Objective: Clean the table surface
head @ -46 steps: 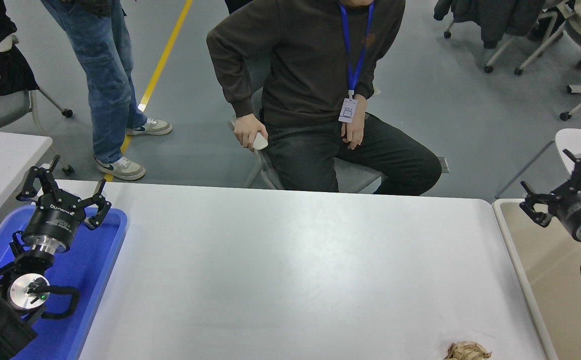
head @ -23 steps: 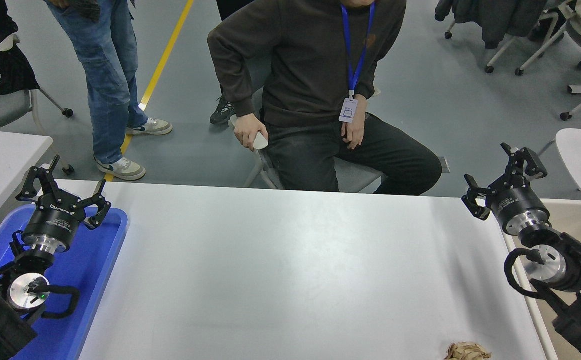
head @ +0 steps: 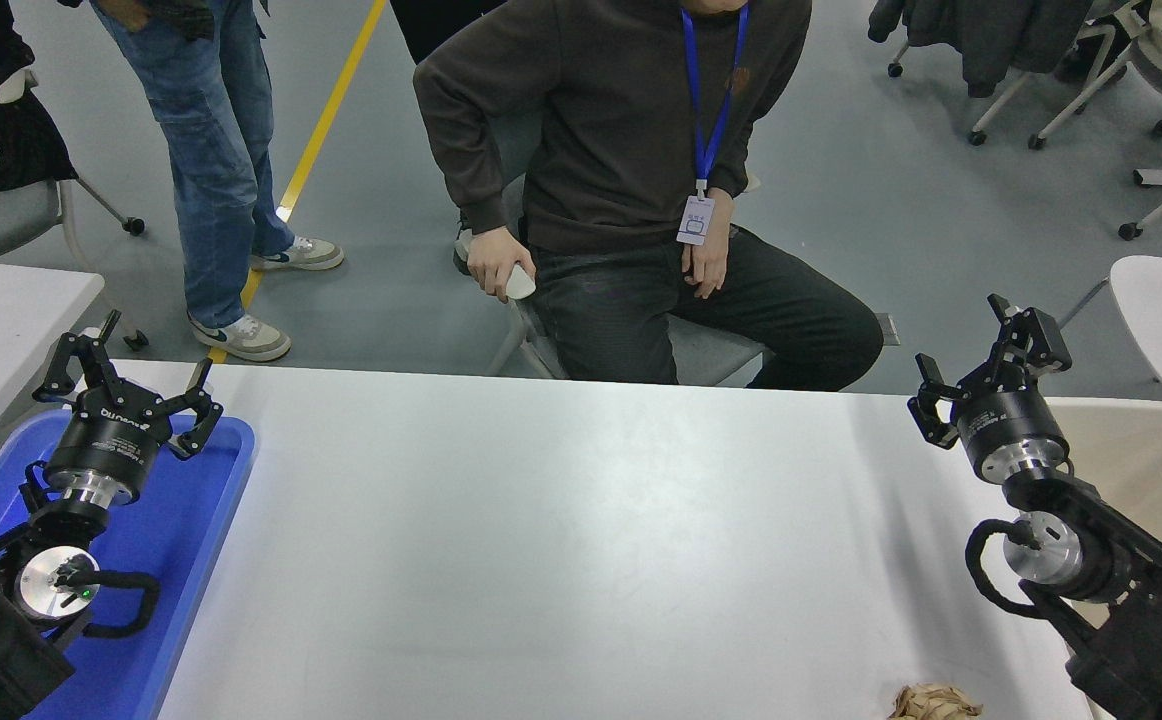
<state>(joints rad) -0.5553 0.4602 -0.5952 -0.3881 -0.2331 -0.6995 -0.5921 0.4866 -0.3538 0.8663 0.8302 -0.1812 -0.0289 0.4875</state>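
Head view: the large, smooth, matte white-grey rectangular tabletop (head: 561, 540) fills the middle of the scene, running from the blue plastic tray (head: 186, 540) at its left edge to the beige bin (head: 1156, 450) at its right. A crumpled brown paper ball (head: 934, 702) lies on the near right part of the tabletop, cut off by the lower edge of the picture. The right black gripper (head: 983, 360) hangs over the far right corner of the table, just beside the bin's rim, its fingers spread wide and holding nothing (they point away toward the far side). The left black gripper (head: 129, 385) is parked over the far end of the blue tray, its fingers also splayed wide and empty. A person in a dark sweater with a blue lanyard (head: 631, 150) sits on a chair beyond the far edge, and another person in blue jeans (head: 211, 160) stands at the far left.
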